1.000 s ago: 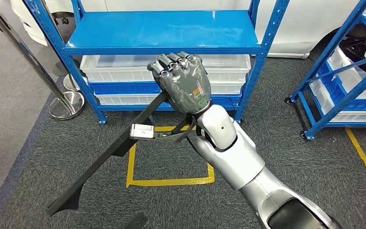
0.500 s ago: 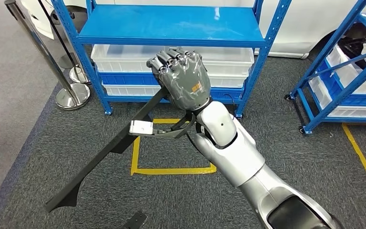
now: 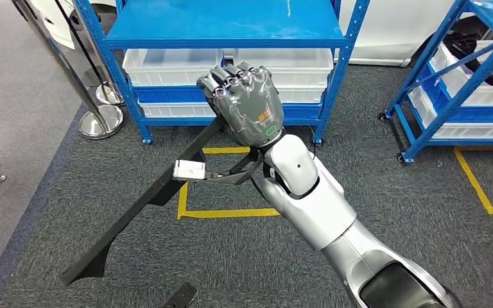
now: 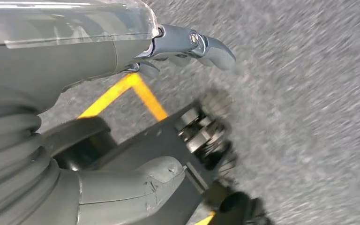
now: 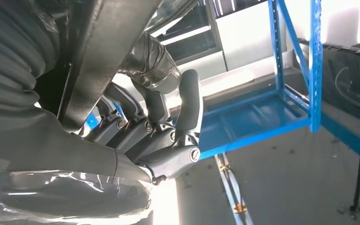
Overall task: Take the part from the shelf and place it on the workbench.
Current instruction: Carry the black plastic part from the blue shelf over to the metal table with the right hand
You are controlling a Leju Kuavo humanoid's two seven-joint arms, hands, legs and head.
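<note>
In the head view my right hand (image 3: 247,106) is raised in front of me, fingers curled around one end of a long black part (image 3: 141,205). The part slants down to the left, and its notched far end hangs above the carpet. Up close in the right wrist view, the same fingers (image 5: 159,140) wrap the dark bar (image 5: 108,51). The blue shelf (image 3: 231,25) stands behind the hand. In the left wrist view my left hand (image 4: 75,61) hangs over the carpet, thumb and fingers apart, holding nothing.
White bins (image 3: 167,64) sit on the lower levels of the blue shelf. A second blue rack (image 3: 462,83) stands at the right. A chrome stanchion (image 3: 99,119) stands at the left. A yellow tape square (image 3: 231,212) marks the grey carpet below the part.
The whole picture has shifted, so the camera has moved: the shelf and floor marks sit a little higher. My right hand keeps the same hold on the black part.
</note>
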